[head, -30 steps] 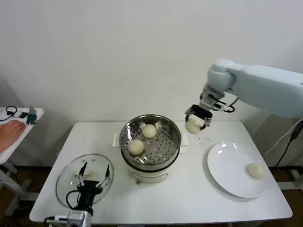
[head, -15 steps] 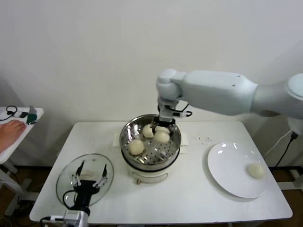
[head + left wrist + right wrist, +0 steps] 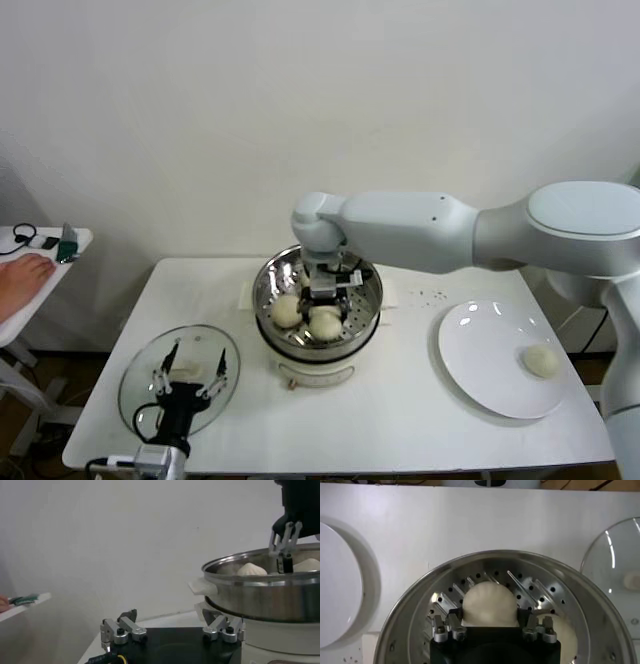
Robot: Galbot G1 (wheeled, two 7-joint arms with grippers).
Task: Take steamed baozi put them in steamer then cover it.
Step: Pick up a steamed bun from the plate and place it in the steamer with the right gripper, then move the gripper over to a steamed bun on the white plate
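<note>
The right arm is stretched across the table from the robot's right, its wrist bent steeply down so that the right gripper (image 3: 324, 305) is lowered into the steamer (image 3: 372, 300). One steamed baozi (image 3: 489, 604) is seen between its fingers (image 3: 451, 626) in the right wrist view, resting on the perforated tray; the fingers are set close at either side of the bun, and whether they are pressing it or have just let go cannot be told. A second bun (image 3: 286, 310) is seen in the head view just beside the fingers, toward the robot's left. A further bun (image 3: 541, 361) is left on the white plate (image 3: 480, 350), well apart from the fingers.

The left gripper (image 3: 188, 381) is held well above the cover (image 3: 140, 375), which lies flat on the table beside the steamer; its fingers are spread wide and hold nothing.

The left wrist view shows the right gripper's fingertips (image 3: 286, 563) dipping below the steamer's rim.
</note>
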